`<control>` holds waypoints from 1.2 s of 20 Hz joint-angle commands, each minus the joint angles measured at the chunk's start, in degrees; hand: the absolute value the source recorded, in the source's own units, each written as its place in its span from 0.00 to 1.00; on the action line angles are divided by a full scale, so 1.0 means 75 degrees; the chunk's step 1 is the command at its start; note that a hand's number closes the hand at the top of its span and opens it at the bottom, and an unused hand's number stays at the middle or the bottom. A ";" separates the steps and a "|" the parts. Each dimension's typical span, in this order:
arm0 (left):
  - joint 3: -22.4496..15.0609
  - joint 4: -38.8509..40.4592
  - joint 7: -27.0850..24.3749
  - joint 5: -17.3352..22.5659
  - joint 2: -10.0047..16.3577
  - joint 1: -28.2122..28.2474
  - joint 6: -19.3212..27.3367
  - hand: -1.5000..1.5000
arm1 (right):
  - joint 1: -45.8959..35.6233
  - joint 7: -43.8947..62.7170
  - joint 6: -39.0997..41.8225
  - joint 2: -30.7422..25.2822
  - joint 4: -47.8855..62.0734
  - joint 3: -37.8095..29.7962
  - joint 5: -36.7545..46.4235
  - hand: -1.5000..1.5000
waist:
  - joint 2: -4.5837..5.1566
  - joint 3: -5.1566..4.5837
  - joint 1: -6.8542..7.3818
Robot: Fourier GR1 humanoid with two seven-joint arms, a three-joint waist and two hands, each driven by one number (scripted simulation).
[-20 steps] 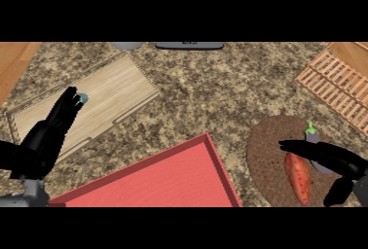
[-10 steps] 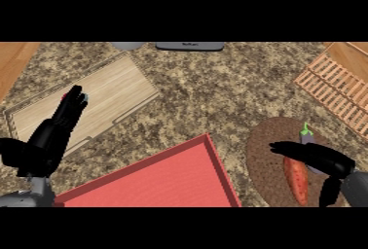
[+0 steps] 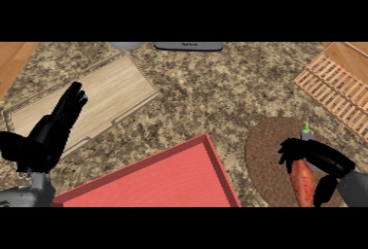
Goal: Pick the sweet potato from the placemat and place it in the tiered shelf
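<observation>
Two robot hands in the frame, both black, both rising from the lower edge on grey forearms. At lower right, the right robot hand [image 3: 320, 158], laid across the upper end of the sweet potato [image 3: 303, 185], fingers [image 3: 289, 151] curled down on its left side, thumb hanging along its right side, so closed round that end. Below the hand, the rest of the sweet potato in plain sight: orange, long, running nearly straight up and down the frame, lying on the placemat [image 3: 266, 155]. Round and dark brown, that placemat, filling the lower right corner and cut off by the bottom edge. Just above the right robot hand, near the placemat's upper rim, a small green-tipped eggplant [image 3: 307, 131], partly hidden by the hand. At upper right, well apart from the placemat, the tiered shelf [image 3: 334, 92]: pale orange wooden slats, set at a slant and running out of the frame. At far left, the left robot hand [image 3: 50, 138], open, fingers straight and pointing up the frame, holding nothing, its tips over the lower part of a light wooden cutting board [image 3: 108, 92]. Across the bottom centre, between the two hands, a red tray [image 3: 165, 182] with a raised rim, turned corner-up. Under everything, a speckled brown stone worktop [image 3: 215, 97]. At the top edge, a dark grey object [image 3: 188, 46], mostly cut off.
</observation>
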 commanded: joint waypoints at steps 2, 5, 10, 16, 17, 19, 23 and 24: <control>0.0138 -0.0074 0.0224 0.0230 0.0185 0.0032 -0.0291 0.50 | -0.0042 -0.0527 -0.0674 0.0307 0.0590 -0.0489 -0.0259 1.00 | 0.0160 0.0284 0.0042; -0.0036 0.0198 -0.0231 -0.0242 -0.0126 0.0044 0.0103 0.50 | -0.0032 -0.0815 -0.0620 0.0436 0.0570 -0.0992 -0.0850 1.00 | 0.0176 0.0284 -0.0021; 0.0124 -0.0037 -0.0073 -0.0049 0.0073 0.0148 -0.0023 0.50 | -0.0163 0.4087 -0.1611 0.0679 0.1051 -0.2334 -0.1104 1.00 | 0.0161 0.0139 -0.0263; 0.0170 -0.0006 -0.0027 -0.0061 0.0121 0.0153 -0.0018 0.50 | -0.0851 0.6409 -0.3356 0.1164 0.0717 -0.3445 -0.1531 1.00 | 0.0035 0.0120 -0.0237; 0.0094 -0.0023 -0.0042 -0.0069 0.0051 0.0219 -0.0014 0.50 | -0.1048 0.6797 -0.3826 0.1354 0.0644 -0.3594 -0.1556 1.00 | 0.0027 0.0133 -0.0121; 0.0065 0.0002 0.0003 -0.0056 0.0143 0.0184 -0.0137 0.50 | -0.1428 0.7648 -0.4799 0.1408 0.0516 -0.3723 -0.1293 1.00 | 0.0028 0.0120 -0.0035; -0.0101 -0.0058 -0.0029 -0.0079 0.0046 0.0106 -0.0175 0.50 | -0.2421 0.9365 -0.6419 0.1366 0.0436 -0.3757 -0.0481 1.00 | 0.0078 0.0107 0.0263; -0.0132 -0.0056 -0.0016 -0.0107 0.0030 0.0065 -0.0159 0.50 | -0.2607 0.9765 -0.6742 0.1374 0.0479 -0.3670 -0.0180 1.00 | 0.0085 0.0102 0.0293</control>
